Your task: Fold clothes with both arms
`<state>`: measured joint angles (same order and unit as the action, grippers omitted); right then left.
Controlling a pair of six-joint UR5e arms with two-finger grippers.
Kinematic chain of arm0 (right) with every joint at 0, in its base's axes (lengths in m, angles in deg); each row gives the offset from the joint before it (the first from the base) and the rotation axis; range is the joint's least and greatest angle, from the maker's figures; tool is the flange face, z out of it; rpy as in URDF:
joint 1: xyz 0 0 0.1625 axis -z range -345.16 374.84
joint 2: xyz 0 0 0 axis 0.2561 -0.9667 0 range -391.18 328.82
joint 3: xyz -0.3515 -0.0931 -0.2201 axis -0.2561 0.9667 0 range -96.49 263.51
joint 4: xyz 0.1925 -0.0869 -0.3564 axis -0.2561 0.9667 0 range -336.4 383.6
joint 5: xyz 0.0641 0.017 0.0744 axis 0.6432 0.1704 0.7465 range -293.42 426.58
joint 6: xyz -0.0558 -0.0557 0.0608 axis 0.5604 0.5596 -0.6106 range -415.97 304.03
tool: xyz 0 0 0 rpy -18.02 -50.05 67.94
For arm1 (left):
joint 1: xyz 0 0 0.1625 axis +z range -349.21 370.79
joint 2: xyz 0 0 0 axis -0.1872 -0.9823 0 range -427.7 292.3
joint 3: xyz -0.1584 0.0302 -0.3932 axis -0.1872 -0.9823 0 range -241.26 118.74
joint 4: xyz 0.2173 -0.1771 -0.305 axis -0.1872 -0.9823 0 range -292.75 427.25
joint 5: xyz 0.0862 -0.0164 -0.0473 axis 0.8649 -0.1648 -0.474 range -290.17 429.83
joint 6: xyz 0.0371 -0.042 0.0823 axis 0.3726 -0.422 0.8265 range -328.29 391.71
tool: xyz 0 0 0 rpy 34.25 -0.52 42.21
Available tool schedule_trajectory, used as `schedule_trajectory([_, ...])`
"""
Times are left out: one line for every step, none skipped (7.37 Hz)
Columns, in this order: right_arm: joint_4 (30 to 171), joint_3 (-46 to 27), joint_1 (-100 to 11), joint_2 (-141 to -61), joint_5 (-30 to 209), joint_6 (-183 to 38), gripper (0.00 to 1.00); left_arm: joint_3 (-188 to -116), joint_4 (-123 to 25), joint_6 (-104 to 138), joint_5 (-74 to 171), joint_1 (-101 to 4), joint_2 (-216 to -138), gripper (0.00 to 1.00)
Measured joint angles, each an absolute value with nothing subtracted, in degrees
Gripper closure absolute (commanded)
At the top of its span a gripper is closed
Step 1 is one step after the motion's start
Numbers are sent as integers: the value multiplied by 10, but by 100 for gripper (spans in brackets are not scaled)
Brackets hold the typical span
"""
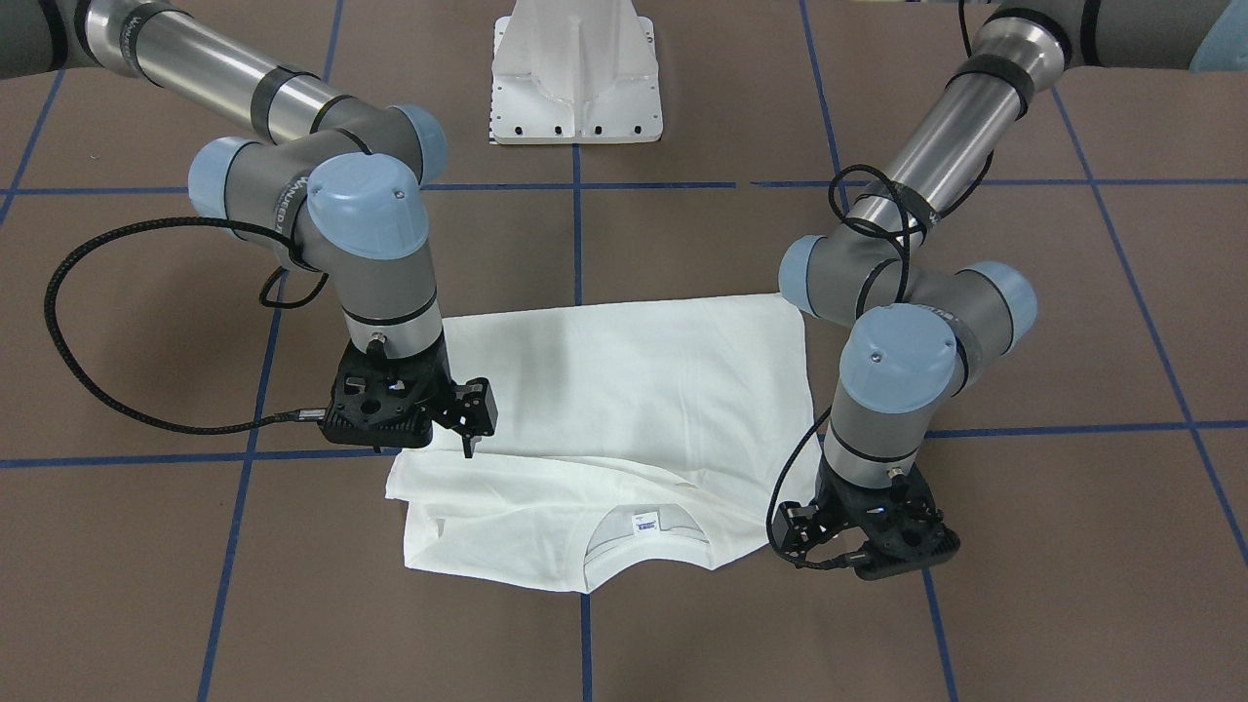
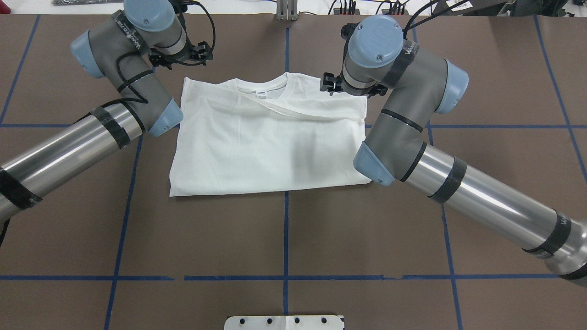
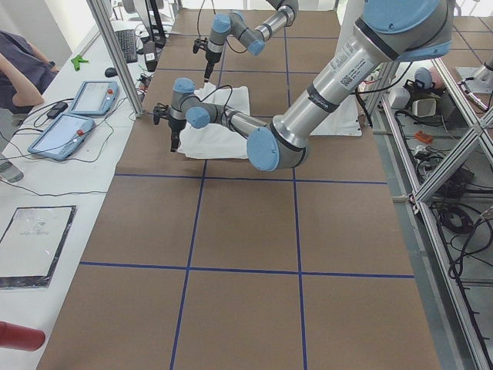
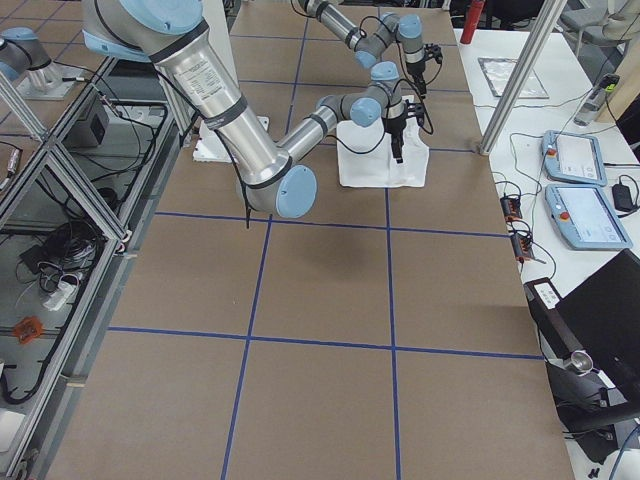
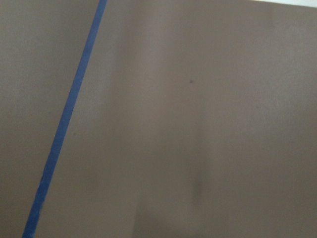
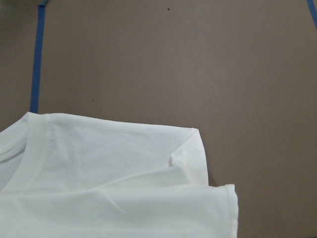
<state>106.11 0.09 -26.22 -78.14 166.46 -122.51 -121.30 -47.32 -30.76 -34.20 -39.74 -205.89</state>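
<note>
At frame left, the right gripper (image 1: 469,441) hangs over the shirt's (image 1: 624,409) edge. Its jaws are wide open, and no cloth shows in them. The folded shirt lies flat mid-frame, with its neck label (image 1: 642,524) toward the bottom. At lower right, the left gripper (image 1: 792,534) is just off the shirt's corner, and its jaws are equally wide open.

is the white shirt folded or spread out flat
Folded. The T-shirt lies as a compact rectangle, no sleeves sticking out, with layered edges showing beside the collar.

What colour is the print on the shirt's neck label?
Blue, on a white neck label; the front-facing view shows it best.
</note>
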Motion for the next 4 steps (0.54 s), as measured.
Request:
schedule_trajectory([1061,0,-243,-777,1654,-1245,0,-1214,-473,-288,-351,-401,-2059,0])
schedule_trajectory([1063,3,-216,-770,1628,-1269,0,-1222,-473,-263,-369,-406,-2055,0])
schedule_trajectory([1064,8,-192,-765,1598,-1287,0,-1240,-472,-242,-387,-411,-2043,0])
schedule_trajectory([1064,20,-176,-759,1571,-1294,0,-1259,-472,-233,-398,-414,-2031,0])
